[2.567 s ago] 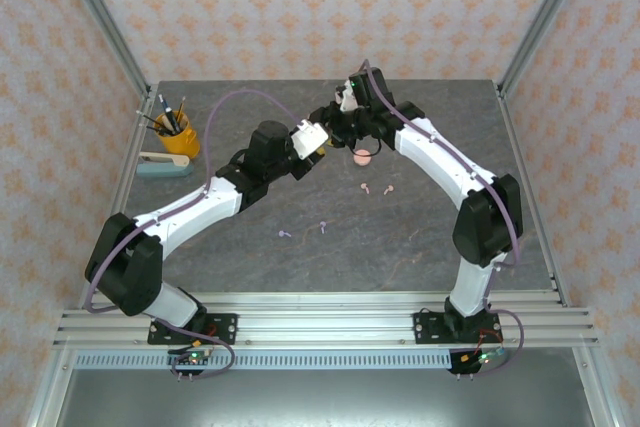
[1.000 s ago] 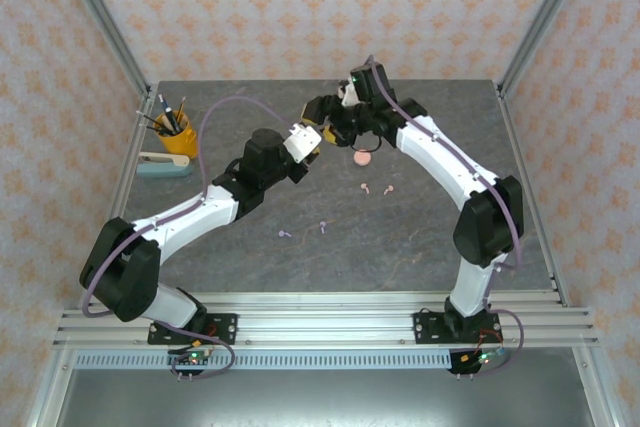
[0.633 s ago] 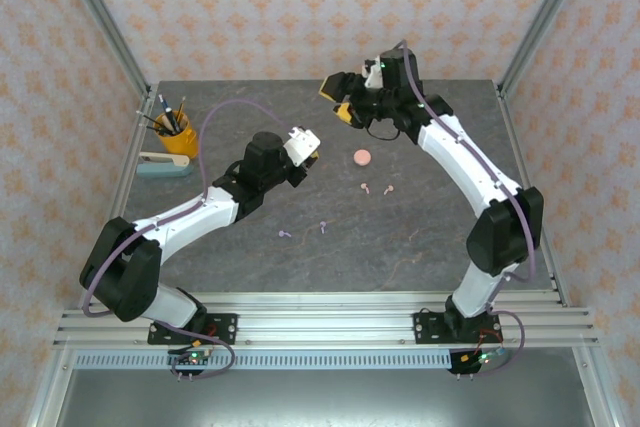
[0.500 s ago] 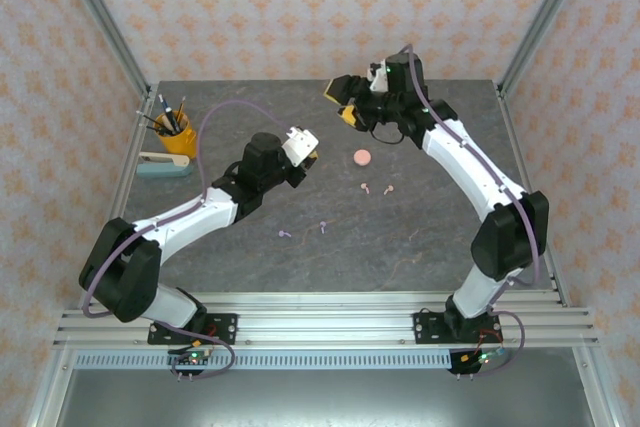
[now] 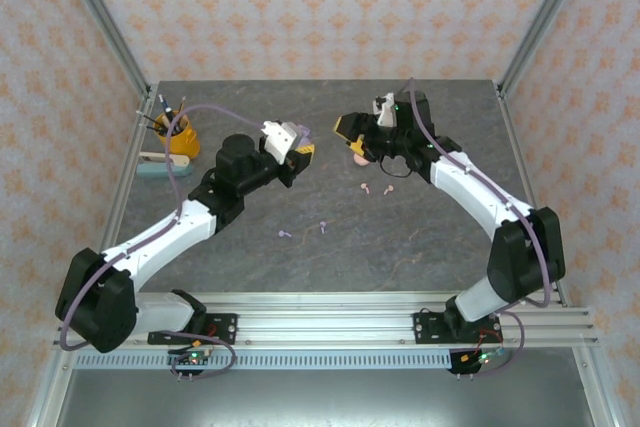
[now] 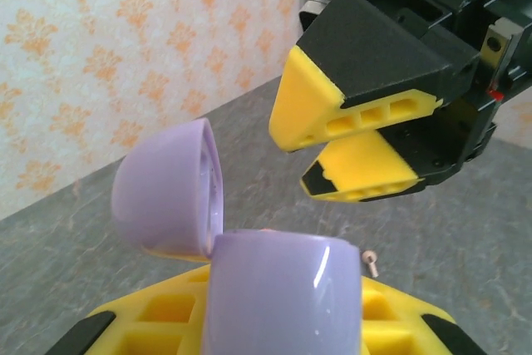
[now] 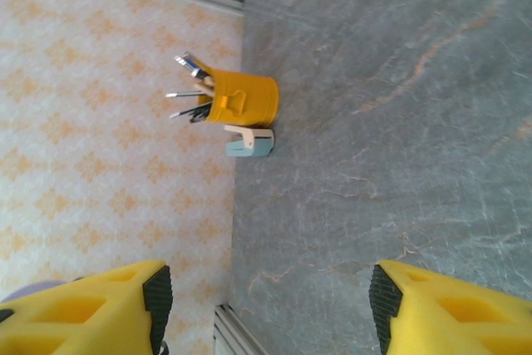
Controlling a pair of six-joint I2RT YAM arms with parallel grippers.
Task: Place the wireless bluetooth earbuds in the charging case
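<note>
While the left gripper (image 5: pixel 299 147) is grasping a round lilac plastic case (image 6: pixel 283 288), the right gripper (image 7: pixel 266 298) is gaping released at its three o'clock.

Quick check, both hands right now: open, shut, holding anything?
Left hand: closed on the lilac charging case, whose lid is open.
Right hand: open, nothing between its fingers.

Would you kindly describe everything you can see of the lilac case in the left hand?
The lilac case is a small, rounded shell of glossy plastic. Its domed lid stands hinged open, tilted back. The left hand is shut on its body, yellow fingers either side, holding it clear of the table. Its inside is hidden.
</note>
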